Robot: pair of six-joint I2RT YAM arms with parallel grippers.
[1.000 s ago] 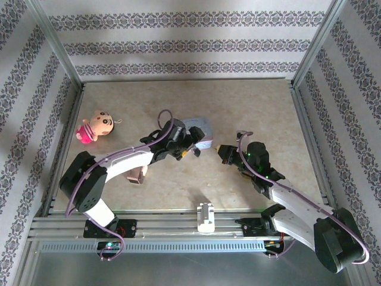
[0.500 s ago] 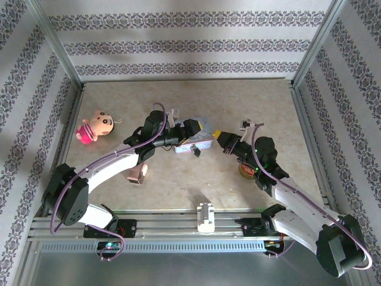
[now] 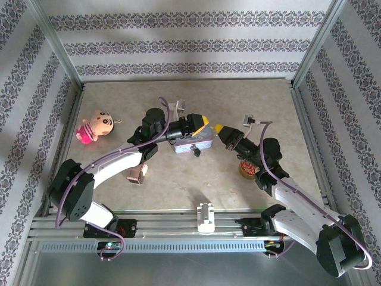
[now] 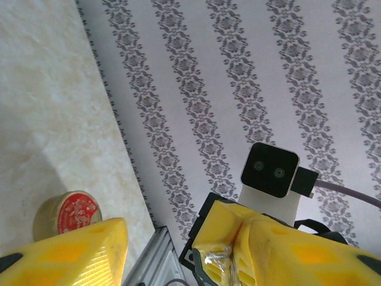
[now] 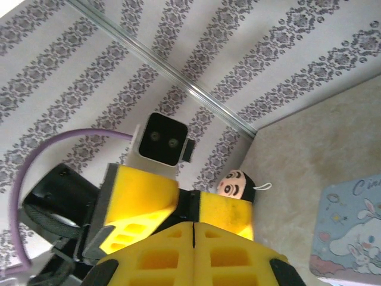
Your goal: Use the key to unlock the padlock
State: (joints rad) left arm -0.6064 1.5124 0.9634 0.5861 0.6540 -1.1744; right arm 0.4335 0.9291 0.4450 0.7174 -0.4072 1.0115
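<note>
Left pincer [image 3: 202, 121] near right pincer, apart.

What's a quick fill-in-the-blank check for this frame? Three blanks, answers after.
1. The right arm's yellow fingers are pressed ____, with no gap between them.
2. On the beige table, the pink-clothed cartoon doll lies near the ____ edge.
3. The small round tin beside the right arm has a ____ lid.
Missing words: together; left; red.
</note>
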